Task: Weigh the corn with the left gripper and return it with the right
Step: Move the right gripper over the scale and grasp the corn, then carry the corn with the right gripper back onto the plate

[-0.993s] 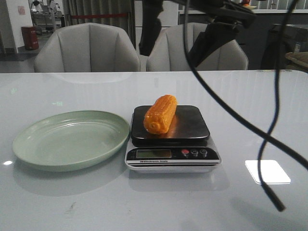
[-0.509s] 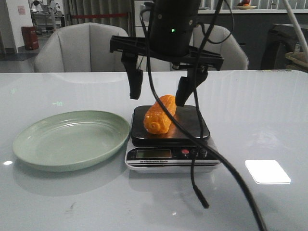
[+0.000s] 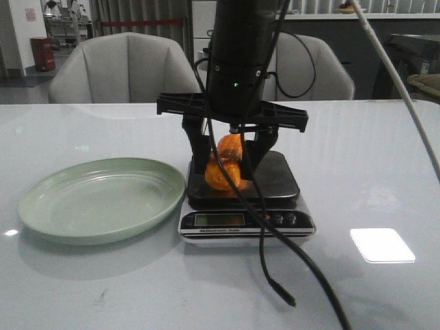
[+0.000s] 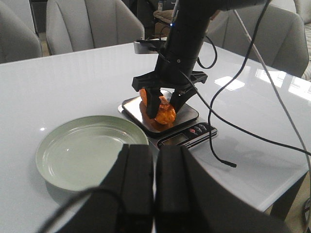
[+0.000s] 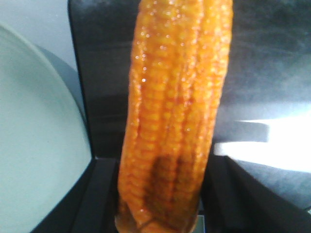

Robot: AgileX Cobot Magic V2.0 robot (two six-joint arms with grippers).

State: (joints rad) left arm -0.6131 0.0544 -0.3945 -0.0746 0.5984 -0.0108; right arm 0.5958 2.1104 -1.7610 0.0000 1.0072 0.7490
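The right claw (image 3: 232,161) has dropped onto the scale (image 3: 245,199), fingers straddling the corn (image 3: 224,167) (apparently now clamped). Left claw (image 4: 154,182), shut and empty, sits back. Return begins.

The space directly above the scale (image 3: 246,206) is taken up by the right gripper (image 3: 231,159), whose fingers stand on either side of the corn (image 3: 224,167) lying on the platform. Its crossbar spans wider than the cob, so access from above or from the sides of the scale is blocked. A black cable (image 3: 275,268) hangs down in front of the scale, across its display and onto the worktop (image 3: 385,165). Just beside the scale, on the left, a green plate (image 3: 102,198) is set, with open room above it. To the right of the scale, bare worktop is seen. The left gripper (image 4: 155,194) is held well apart from the scale, beyond the plate.
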